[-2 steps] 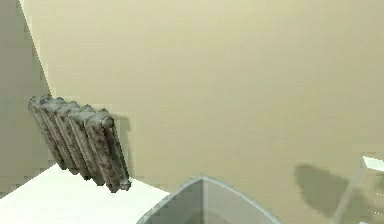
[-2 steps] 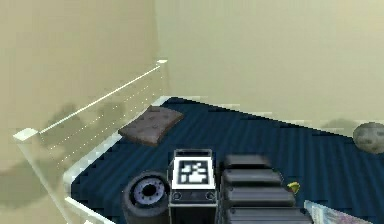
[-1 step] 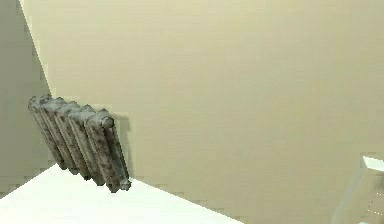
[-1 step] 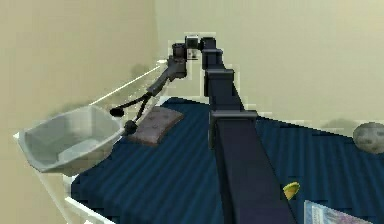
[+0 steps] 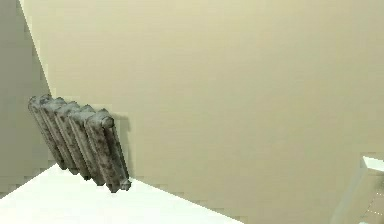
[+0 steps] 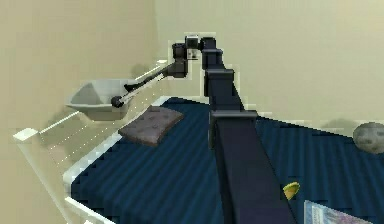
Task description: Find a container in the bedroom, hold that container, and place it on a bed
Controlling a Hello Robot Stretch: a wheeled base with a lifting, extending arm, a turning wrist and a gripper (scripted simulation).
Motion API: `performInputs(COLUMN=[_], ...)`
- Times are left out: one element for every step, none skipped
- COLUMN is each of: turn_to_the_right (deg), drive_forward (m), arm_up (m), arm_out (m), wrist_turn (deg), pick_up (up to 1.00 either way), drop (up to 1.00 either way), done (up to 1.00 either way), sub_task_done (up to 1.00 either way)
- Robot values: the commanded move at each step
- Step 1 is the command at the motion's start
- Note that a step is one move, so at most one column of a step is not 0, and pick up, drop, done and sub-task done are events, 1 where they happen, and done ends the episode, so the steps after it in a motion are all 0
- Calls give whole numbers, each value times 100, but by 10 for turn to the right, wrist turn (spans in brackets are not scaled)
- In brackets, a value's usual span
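A pale grey bowl-shaped container hangs at the far end of my gripper, above the head end of the bed and clear of it, so the gripper holds it. The dark arm rises from the arm side view's bottom edge to two white squares near the top. Under it lies the bed with a dark blue striped cover and a white frame. A greyish-purple pillow rests on the cover just below and right of the container.
A small yellow thing, a grey rounded thing and a pale patterned item lie on the bed's right part. In the forward view a grey radiator stands against the cream wall, and a white frame piece shows at the right edge.
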Motion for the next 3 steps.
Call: performInputs(turn_to_the_right=[0,0,0], drive_forward=[0,0,0], arm_up=[0,0,0], arm_out=[0,0,0], wrist_turn=[450,450,450], pick_up=[0,0,0], drop=[0,0,0], done=[0,0,0], sub_task_done=[0,0,0])
